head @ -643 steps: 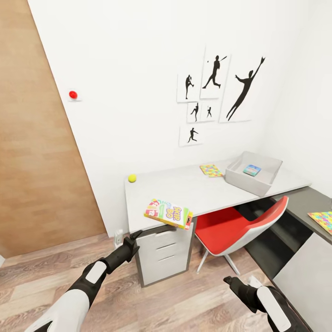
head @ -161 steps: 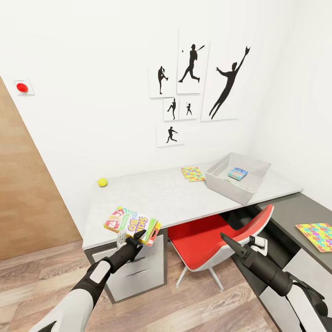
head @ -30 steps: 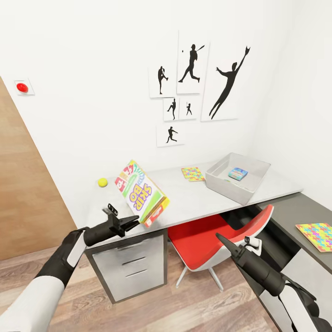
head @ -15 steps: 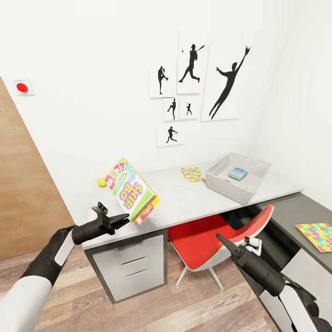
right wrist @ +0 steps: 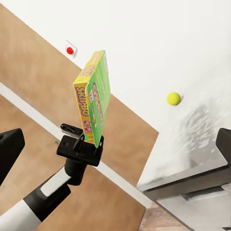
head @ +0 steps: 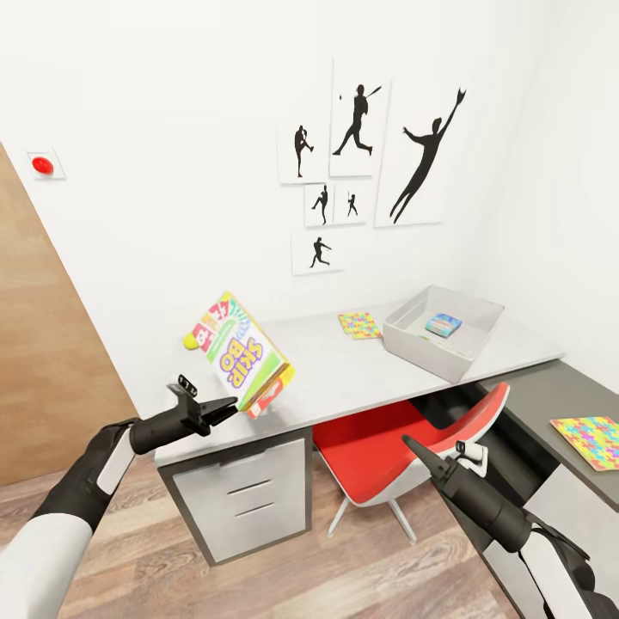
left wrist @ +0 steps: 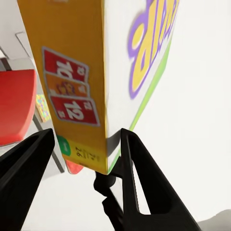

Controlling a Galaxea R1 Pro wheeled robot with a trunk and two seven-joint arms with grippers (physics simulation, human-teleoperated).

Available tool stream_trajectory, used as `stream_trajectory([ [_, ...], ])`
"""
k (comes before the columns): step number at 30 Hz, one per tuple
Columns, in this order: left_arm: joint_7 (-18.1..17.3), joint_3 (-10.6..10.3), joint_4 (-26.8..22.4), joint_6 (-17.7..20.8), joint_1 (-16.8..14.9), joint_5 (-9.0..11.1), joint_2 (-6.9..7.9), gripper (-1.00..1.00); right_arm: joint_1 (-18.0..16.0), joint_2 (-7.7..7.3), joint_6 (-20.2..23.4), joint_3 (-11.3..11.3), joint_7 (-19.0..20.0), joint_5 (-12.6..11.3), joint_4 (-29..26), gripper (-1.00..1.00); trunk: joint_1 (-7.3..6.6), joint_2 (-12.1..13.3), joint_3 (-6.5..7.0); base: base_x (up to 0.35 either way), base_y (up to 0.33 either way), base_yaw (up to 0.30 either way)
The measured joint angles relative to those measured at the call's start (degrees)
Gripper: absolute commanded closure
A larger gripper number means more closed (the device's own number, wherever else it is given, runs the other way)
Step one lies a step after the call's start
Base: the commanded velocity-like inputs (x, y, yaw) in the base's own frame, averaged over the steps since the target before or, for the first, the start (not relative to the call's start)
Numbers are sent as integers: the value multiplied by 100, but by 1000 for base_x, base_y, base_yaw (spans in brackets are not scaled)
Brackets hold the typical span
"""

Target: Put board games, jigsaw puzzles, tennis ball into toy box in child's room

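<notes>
Yellow-green-red board game (head: 240, 353) is up in the air over the near-left corner of the surface (head: 344, 374), tilted on edge with its printed face toward the head camera. Left end effector (head: 225, 407) is pinching it at the bottom corner; left wrist view shows one finger on each side of the box's narrow edge, so it's a thin-edge grip, probably chosen because the box is too wide to span flat. Corner hold plus the tilt means it could pivot in the grip during transfer. Tennis ball (head: 189, 342) sits on the surface just behind the box, far-left. Toy box (head: 441, 332) is at the far right of the surface, well apart from the held game, with a small blue-green box (head: 444, 324) already inside. One jigsaw puzzle (head: 359, 324) lies just left of the toy box, the other (head: 593, 428) on the lower dark section at right. Right end effector (head: 418, 447) hangs low near the red chair (head: 391, 451), fingers wide apart, holding nothing, apparently parked clear of the carry path.
</notes>
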Motion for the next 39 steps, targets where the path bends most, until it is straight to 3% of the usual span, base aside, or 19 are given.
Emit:
stream_trajectory([
  [11,50,-23,4,2,-11,-46,-21,100,0,8,-9,0,0,2,-4,-100,-242,442,198,0,0,0],
  [16,293,-19,5,3,-19,-73,-28,100,0,9,-9,0,-15,8,-7,-100,-352,642,288,0,0,0],
  [24,95,51,-144,-131,237,-98,214,100,163,192,-215,-118,241,30,251,-100,-351,643,287,0,0,0],
  [33,105,99,-145,-174,278,-83,183,100,158,252,-187,-404,241,28,264,-100,-352,642,287,0,0,0],
  [39,105,100,-145,-182,278,-83,182,100,158,249,-181,-420,219,36,248,-100,-352,642,287,50,-90,0],
])
